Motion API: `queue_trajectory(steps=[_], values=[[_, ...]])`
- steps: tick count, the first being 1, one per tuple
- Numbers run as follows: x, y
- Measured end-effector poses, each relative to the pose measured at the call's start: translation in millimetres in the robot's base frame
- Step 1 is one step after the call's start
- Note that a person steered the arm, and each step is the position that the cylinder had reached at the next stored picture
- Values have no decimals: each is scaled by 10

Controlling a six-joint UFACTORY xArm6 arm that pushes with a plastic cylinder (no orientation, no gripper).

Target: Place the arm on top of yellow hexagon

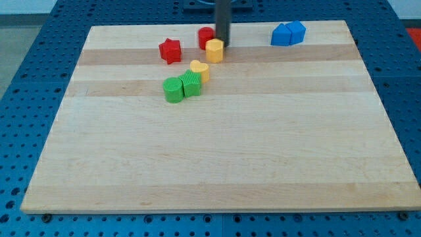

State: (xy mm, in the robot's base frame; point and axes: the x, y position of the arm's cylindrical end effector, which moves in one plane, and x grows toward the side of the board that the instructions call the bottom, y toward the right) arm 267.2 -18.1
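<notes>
The yellow hexagon (214,50) stands near the view's top, a little left of centre. My tip (222,41) is the lower end of a dark rod coming down from the view's top; it sits just behind the hexagon's upper right edge, touching or nearly touching it. A red block (205,37) stands right behind the hexagon, to the left of the rod, partly hidden.
A red star block (170,50) lies left of the hexagon. A yellow heart-like block (200,70) sits below it, touching one of two green blocks (191,83) (173,90). Two blue blocks (289,33) stand at the top right. The wooden board (217,151) lies on a blue pegboard.
</notes>
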Motion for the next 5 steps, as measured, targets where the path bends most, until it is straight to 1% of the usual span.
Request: queue_trajectory(steps=[1,2,3,4,5], values=[[62,-306],[-69,314],[-603,602],[-743,418],[-535,17]])
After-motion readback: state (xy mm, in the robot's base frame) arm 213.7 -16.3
